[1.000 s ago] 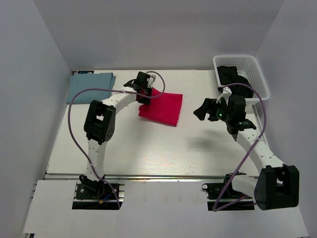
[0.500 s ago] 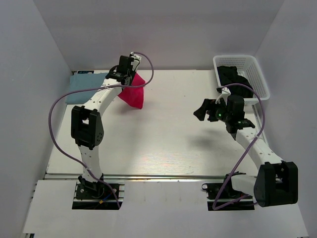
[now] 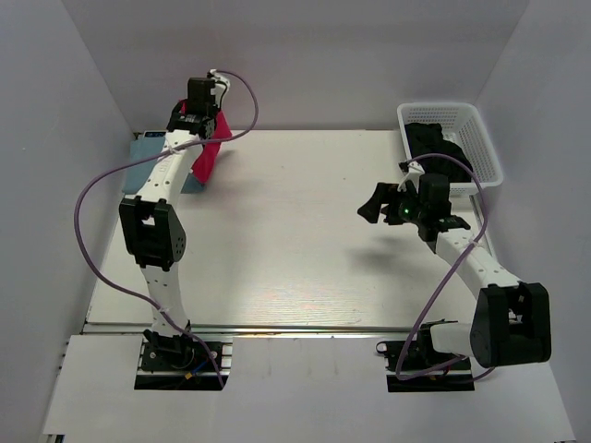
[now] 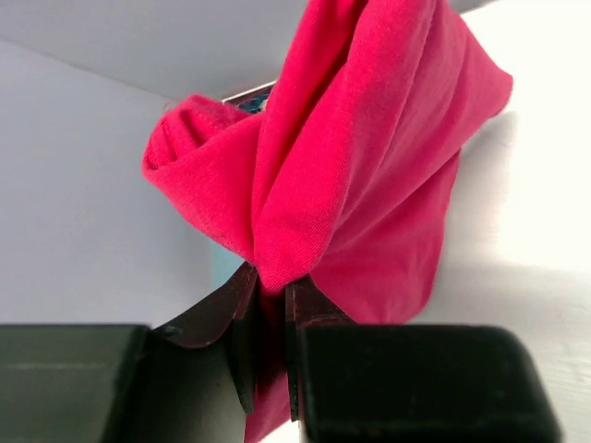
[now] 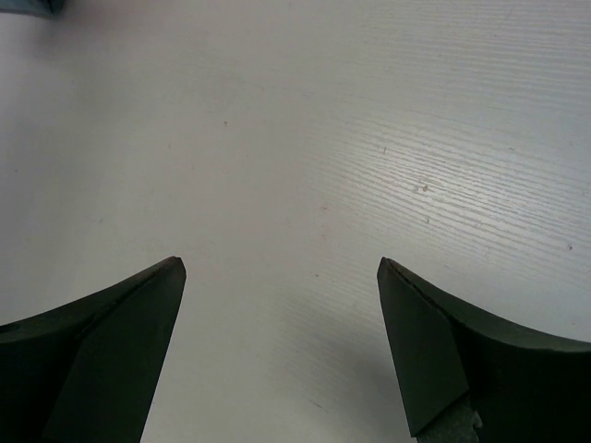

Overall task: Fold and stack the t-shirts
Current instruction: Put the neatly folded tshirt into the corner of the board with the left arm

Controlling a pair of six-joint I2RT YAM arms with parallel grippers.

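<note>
My left gripper (image 3: 197, 118) is shut on the folded crimson red t-shirt (image 3: 209, 152), which hangs from it above the table's far left corner. In the left wrist view the red t-shirt (image 4: 360, 175) bunches out of the closed gripper (image 4: 268, 295). The pale blue-grey t-shirt (image 3: 146, 159) lies folded flat under and beside the red one, mostly hidden by the arm. My right gripper (image 3: 377, 205) is open and empty above the bare table at the right; in the right wrist view the gripper (image 5: 282, 268) has only white tabletop between its jaws.
A white lattice basket (image 3: 480, 134) holding dark cloth (image 3: 432, 143) stands at the far right corner. White walls close in the table at the back and on both sides. The white table (image 3: 295, 249) spans the middle.
My left gripper has carried the red t-shirt off the table's middle, up and leftward, over the blue-grey t-shirt. The right arm has shifted only slightly.
</note>
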